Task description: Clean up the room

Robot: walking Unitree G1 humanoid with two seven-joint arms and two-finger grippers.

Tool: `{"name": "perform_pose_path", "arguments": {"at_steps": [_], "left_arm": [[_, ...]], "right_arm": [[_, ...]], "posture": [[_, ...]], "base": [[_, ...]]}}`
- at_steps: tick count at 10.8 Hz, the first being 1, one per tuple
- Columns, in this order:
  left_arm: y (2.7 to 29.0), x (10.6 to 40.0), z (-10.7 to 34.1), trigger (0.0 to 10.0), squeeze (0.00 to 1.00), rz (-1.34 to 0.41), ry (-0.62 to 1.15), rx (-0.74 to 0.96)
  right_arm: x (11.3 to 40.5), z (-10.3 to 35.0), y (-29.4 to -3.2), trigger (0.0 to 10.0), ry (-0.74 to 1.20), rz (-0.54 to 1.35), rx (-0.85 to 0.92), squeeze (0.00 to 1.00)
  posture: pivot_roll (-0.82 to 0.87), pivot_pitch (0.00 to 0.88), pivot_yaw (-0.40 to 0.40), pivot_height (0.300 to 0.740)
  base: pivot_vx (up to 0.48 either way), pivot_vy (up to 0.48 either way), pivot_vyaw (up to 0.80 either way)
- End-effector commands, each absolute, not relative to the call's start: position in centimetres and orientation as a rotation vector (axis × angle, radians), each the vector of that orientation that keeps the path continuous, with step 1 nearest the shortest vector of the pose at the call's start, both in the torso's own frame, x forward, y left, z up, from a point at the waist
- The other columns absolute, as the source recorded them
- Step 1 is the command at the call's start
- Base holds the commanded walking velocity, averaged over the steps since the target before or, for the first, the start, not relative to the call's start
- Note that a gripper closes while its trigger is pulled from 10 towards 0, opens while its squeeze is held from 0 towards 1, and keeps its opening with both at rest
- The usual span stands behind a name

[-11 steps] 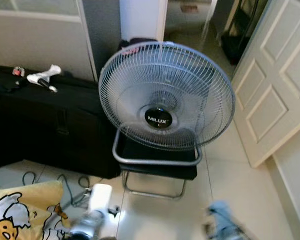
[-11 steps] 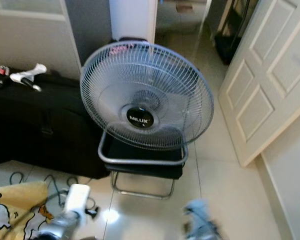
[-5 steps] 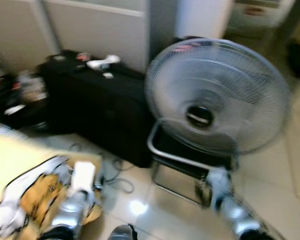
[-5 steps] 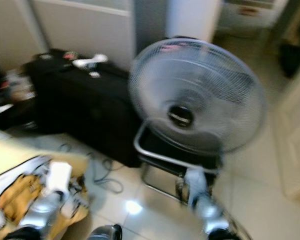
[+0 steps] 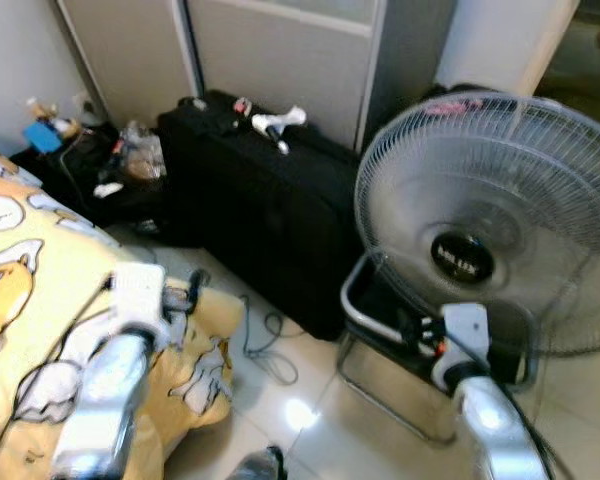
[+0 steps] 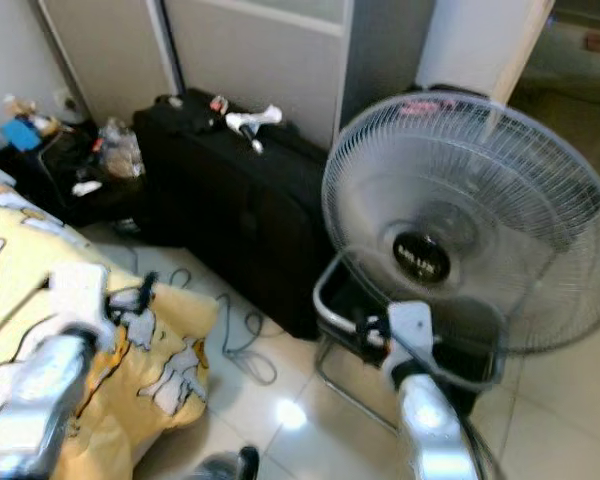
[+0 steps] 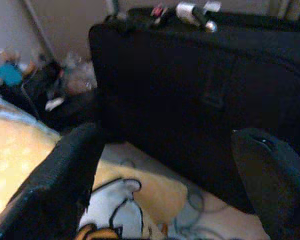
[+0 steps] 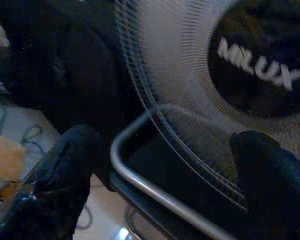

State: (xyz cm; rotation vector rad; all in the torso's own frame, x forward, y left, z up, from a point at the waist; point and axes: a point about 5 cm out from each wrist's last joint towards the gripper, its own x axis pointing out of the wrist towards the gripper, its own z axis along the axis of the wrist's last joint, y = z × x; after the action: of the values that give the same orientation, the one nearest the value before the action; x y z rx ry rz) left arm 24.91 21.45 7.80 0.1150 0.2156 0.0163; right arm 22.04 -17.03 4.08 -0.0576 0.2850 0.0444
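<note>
The yellow cartoon-print blanket [image 5: 40,300] spills off the bed's edge toward the tiled floor [image 5: 300,420], likely the thing to tidy. The left gripper [image 7: 165,165] hovers just above it, fingers spread and empty. The right gripper [image 8: 160,165], also spread wide (holding nothing), hangs before the fan [image 5: 490,220] on its black chair [image 5: 380,310]. A black suitcase [image 5: 270,200] stands against the wall, cables [image 5: 265,340] nearby.
</note>
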Motion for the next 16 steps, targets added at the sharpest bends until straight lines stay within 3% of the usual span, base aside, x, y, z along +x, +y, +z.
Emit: {"name": "perform_pose_path", "arguments": {"at_steps": [1, 3, 4, 5, 8, 9, 11, 12, 13, 14, 16], "left_arm": [[20.9, 24.5, 8.2, 10.0, 0.0, 0.046, 0.209, 0.11], [19.2, 23.7, 8.6, 10.0, 0.0, 0.019, 0.227, 0.104], [17.1, 23.1, 9.0, 10.0, 0.0, -0.037, 0.231, 0.081], [16.7, 22.9, 9.3, 10.0, 0.0, -0.037, 0.208, 0.05], [19.2, 24.5, 10.5, 10.0, 0.08, 0.135, 0.169, 0.08], [19.0, 24.7, 11.0, 10.0, 0.0, 0.058, 0.159, 0.173], [18.8, 25.7, 11.3, 10.0, 0.0, 0.059, 0.139, 0.141], [18.6, 25.9, 11.3, 10.0, 0.0, 0.061, 0.142, 0.128], [18.4, 26.3, 11.3, 10.0, 0.0, 0.055, 0.148, 0.135], [17.9, 26.8, 11.4, 10.0, 0.0, 0.025, 0.144, 0.137], [17.9, 26.9, 11.6, 10.0, 0.0, 0.033, 0.145, 0.127]], "right_arm": [[21.8, 4.7, -17.9, 10.0, 0.285, -0.008, -0.053, 1.0], [20.9, 5.3, -18.8, 10.0, 0.313, -0.097, 0.01, 1.0], [20.2, 6.4, -19.1, 10.0, 0.311, -0.139, -0.015, 1.0], [20.1, 6.8, -19.0, 10.0, 0.307, -0.162, -0.092, 1.0], [21.3, 7.1, -17.5, 10.0, 0.289, -0.138, -0.03, 1.0], [21.8, 7.3, -17.5, 10.0, 0.284, -0.158, -0.037, 1.0], [22.9, 7.6, -17.3, 10.0, 0.268, -0.164, -0.059, 1.0], [23.3, 6.9, -17.0, 10.0, 0.347, -0.153, -0.072, 1.0], [23.7, 6.9, -17.1, 10.0, 0.353, -0.168, -0.09, 0.11], [24.7, 8.8, -17.5, 10.0, 0.181, -0.164, -0.102, 0.0], [25.5, 9.0, -17.6, 10.0, 0.185, -0.165, -0.112, 0.0]], "posture": [[0.02, 0.0, 0.031, 0.74], [0.0, 0.0, 0.039, 0.74], [-0.01, 0.0, 0.038, 0.74], [-0.01, 0.0, 0.035, 0.74], [0.02, 0.0, 0.029, 0.74], [0.01, 0.0, 0.042, 0.74], [0.04, 0.0, 0.022, 0.74], [0.03, 0.0, 0.031, 0.74], [0.03, 0.0, 0.052, 0.74], [0.03, 0.0, 0.075, 0.74], [0.05, 0.0, 0.054, 0.74]], "base": [[0.0, 0.0, 0.8], [0.0, 0.0, 0.8], [0.0, 0.0, 0.8], [0.0, 0.0, 0.8], [0.0, 0.0, 0.8], [0.0, 0.0, 0.8], [0.0, 0.0, 0.72], [0.0, 0.0, 0.0], [0.0, 0.0, 0.0], [0.0, 0.36, 0.0], [0.0, 0.388, 0.0]]}}
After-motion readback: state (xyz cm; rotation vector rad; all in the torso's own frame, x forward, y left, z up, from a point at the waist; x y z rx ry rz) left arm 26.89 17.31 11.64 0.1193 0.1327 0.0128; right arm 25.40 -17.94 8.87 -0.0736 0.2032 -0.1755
